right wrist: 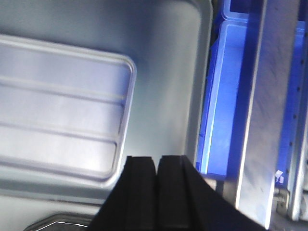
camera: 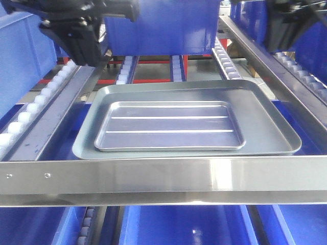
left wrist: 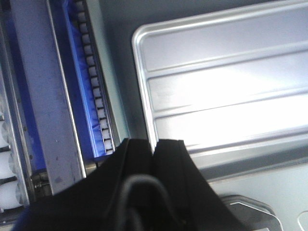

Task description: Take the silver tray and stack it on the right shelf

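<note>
The silver tray [camera: 168, 126], shiny with two long ridges, lies flat inside a larger dull grey tray [camera: 271, 122] on the middle shelf [camera: 163, 178], behind the crossbar with two small holes. My left gripper [camera: 82, 51] hangs above the back left, shut and empty. In the left wrist view its tips [left wrist: 154, 143] sit over the silver tray's [left wrist: 226, 91] left rim. My right gripper [camera: 288, 28] is up at the back right. In the right wrist view it [right wrist: 156, 161] is shut and empty, just off the silver tray's [right wrist: 62, 110] right corner, over the grey tray [right wrist: 168, 72].
White roller rails [camera: 30, 109] run along both sides of the trays, with steel side bars [camera: 271, 56]. Blue bins stand behind [camera: 158, 25] and below the shelf [camera: 184, 227]. A blue bin [right wrist: 226, 96] also shows beside the grey tray's right edge.
</note>
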You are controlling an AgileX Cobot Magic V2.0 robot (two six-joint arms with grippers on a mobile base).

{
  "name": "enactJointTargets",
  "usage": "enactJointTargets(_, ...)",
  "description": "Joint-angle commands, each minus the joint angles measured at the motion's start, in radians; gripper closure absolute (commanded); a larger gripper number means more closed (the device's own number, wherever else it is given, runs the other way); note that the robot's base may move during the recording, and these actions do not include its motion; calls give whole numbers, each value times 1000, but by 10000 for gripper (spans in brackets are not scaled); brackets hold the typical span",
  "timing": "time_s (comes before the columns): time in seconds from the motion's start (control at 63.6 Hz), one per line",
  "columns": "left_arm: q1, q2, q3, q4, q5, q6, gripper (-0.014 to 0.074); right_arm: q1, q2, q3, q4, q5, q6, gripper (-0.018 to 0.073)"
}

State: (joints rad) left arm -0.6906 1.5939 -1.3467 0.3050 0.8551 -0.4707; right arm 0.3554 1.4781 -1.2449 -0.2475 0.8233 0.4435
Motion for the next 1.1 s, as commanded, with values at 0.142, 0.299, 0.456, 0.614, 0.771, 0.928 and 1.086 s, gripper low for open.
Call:
enactJointTargets(0.142, -18, -233, 255, 37, -255, -2, 693, -5, -231, 231, -29, -210, -3, 506)
enactJointTargets(0.299, -25, -371, 466, 43, -415, -2, 693, -5, -370, 430, -29, -363, -3, 506)
enactJointTargets(0.456, -25, -518, 630, 47, -539, -2, 696, -5, -524, 618, -29, -527, -4, 506)
enactJointTargets(0.614, -25, -665, 749, 54, -659, -2, 696, -5, -684, 768, -36, -669, -5, 506)
enactJointTargets(0.771, -25, -819, 836, 54, -723, -2, 696, -5, -871, 856, -39, -734, -5, 506)
enactJointTargets(0.928, -25, -986, 871, 74, -729, -2, 696, -5, -1029, 864, -44, -725, -5, 506)
enactJointTargets(1.086, -25, -1028, 898, 136, -727, -2, 696, -5, -1062, 864, -64, -698, -5, 506)
